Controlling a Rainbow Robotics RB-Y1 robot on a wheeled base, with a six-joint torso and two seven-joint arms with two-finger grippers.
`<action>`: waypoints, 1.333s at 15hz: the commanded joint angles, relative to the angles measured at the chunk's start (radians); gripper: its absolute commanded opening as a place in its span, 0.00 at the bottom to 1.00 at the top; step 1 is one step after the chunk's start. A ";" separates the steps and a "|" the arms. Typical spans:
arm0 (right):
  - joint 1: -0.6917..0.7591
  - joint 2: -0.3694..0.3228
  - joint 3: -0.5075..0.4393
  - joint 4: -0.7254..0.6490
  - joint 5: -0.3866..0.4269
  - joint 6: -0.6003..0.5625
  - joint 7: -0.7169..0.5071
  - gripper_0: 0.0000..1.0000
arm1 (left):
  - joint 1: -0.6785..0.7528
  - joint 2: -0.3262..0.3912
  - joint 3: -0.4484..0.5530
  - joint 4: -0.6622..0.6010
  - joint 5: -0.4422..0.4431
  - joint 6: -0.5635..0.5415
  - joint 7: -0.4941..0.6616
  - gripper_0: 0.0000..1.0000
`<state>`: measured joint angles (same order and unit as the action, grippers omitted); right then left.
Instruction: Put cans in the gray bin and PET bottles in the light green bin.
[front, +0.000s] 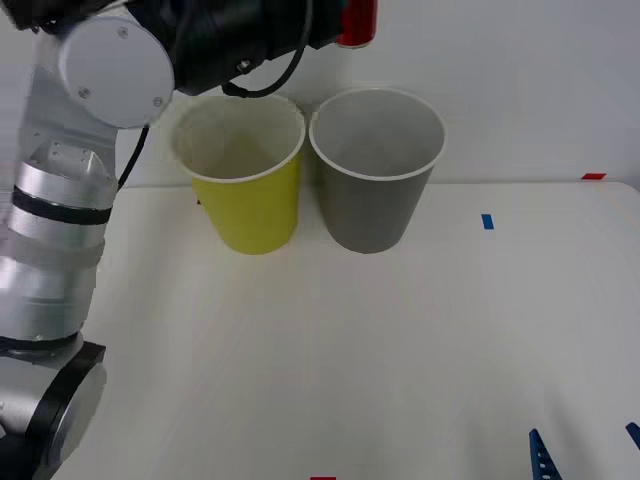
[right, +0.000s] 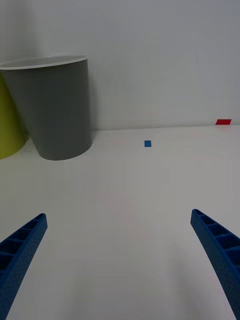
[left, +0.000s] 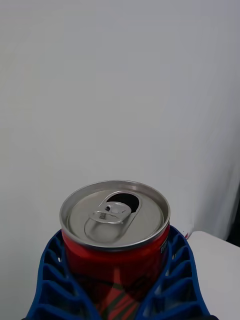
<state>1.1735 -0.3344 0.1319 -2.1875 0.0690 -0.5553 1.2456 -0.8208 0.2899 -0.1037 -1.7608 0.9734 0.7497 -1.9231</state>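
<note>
Left end effector (left: 117, 295): closed around the red can (left: 116, 240), blue ribbed fingers (left: 52, 280) wrapping both sides of its body; raised high at the far side of the counter (front: 330, 350).
Red can: held upright in the left end effector, silver top with an opened pull-tab facing the wrist camera; in the front view it shows as a red patch (front: 357, 22) just above and behind the gap between the two bins, near the gray bin's rim.
Gray bin (front: 376, 175): standing upright on the counter below the left end effector and slightly to its right; white rim, pale inside.
Light green bin (front: 243, 180): upright, just beside the gray bin on its left, below the left arm; whether the two rims touch I cannot tell.
Right end effector (right: 119, 260): spread wide, low over the near right part of the counter, holding nothing; the gray bin (right: 55, 107) stands well ahead of it to the left.
Counter markings: a blue tape square (front: 487, 221) and a red tape piece (front: 593, 176), ahead of the right end effector.
</note>
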 joint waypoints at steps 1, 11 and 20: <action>0.000 0.000 0.000 0.000 0.000 0.000 0.000 1.00 | -0.018 0.000 -0.099 0.104 -0.009 -0.167 -0.016 0.00; 0.000 0.000 0.000 0.000 0.000 0.000 0.000 1.00 | -0.055 -0.009 -0.294 0.293 -0.028 -0.440 -0.042 0.00; 0.000 0.000 0.000 0.000 0.000 0.000 0.000 1.00 | -0.055 -0.003 -0.329 0.310 -0.024 -0.446 -0.039 0.00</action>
<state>1.1735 -0.3344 0.1319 -2.1875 0.0690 -0.5553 1.2456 -0.8762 0.2849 -0.4328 -1.4512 0.9504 0.3035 -1.9618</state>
